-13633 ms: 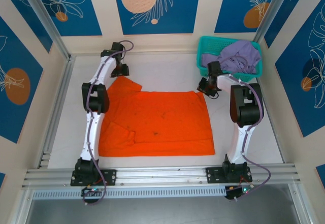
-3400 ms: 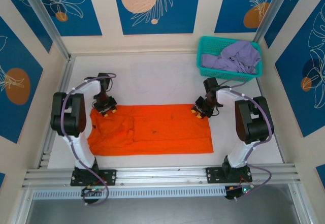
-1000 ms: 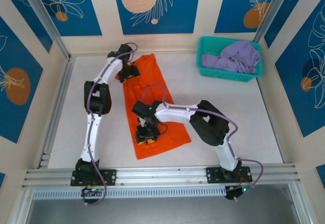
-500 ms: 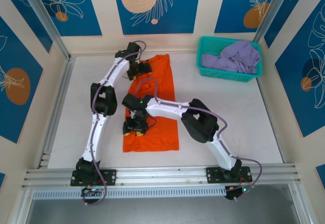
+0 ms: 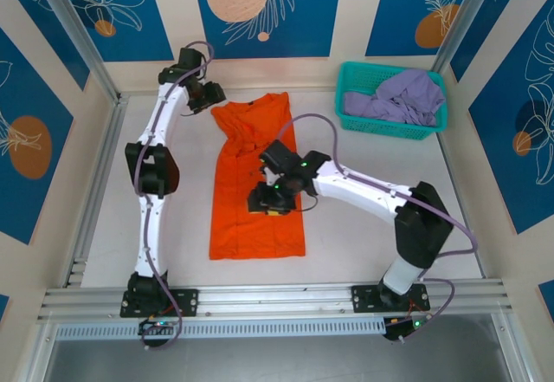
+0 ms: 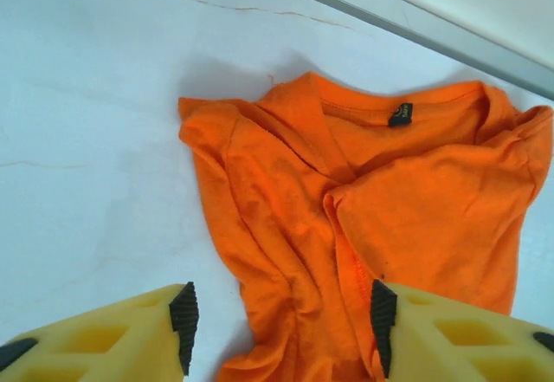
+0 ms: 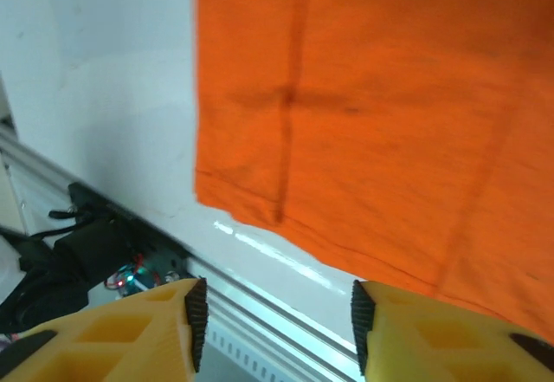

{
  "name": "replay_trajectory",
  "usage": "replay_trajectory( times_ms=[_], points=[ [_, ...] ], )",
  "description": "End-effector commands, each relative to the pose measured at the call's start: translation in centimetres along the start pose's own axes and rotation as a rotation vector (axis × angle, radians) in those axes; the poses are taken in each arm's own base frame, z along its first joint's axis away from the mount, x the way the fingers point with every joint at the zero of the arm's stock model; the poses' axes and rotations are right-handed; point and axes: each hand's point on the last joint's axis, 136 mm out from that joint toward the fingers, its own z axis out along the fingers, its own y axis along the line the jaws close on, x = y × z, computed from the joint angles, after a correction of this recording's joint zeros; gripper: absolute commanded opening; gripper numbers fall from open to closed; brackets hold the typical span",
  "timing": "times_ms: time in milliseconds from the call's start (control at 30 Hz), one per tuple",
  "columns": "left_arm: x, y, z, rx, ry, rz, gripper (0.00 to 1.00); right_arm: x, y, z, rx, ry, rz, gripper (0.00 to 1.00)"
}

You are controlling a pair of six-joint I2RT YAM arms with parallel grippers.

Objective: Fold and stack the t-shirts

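Orange t-shirt (image 5: 257, 174) flat on the white table (image 5: 389, 152), folded lengthwise into a long narrow strip, collar and rumpled sleeves at the far end, hem at the near end. Purple t-shirt (image 5: 402, 96) heaped in the teal basket (image 5: 341, 87) at the far right corner, well apart from the orange one. Left gripper (image 5: 206, 96) (image 6: 281, 313) just beside the collar, jaws spread, nothing pinched. Right gripper (image 5: 270, 197) (image 7: 275, 313) above the strip's middle, jaws likewise spread and empty.
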Motion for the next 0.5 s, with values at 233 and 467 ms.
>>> replay_trajectory(
  times_ms=[233,467],
  points=[
    [3.7,1.7,6.8,-0.040,0.116,0.001,0.30,3.8,-7.0,3.7,0.128,0.147,0.218,0.39],
    [4.0,2.5,11.0,-0.037,0.119,-0.002,0.30,6.2,-9.0,5.2,0.176,0.235,0.243,0.37]
  ],
)
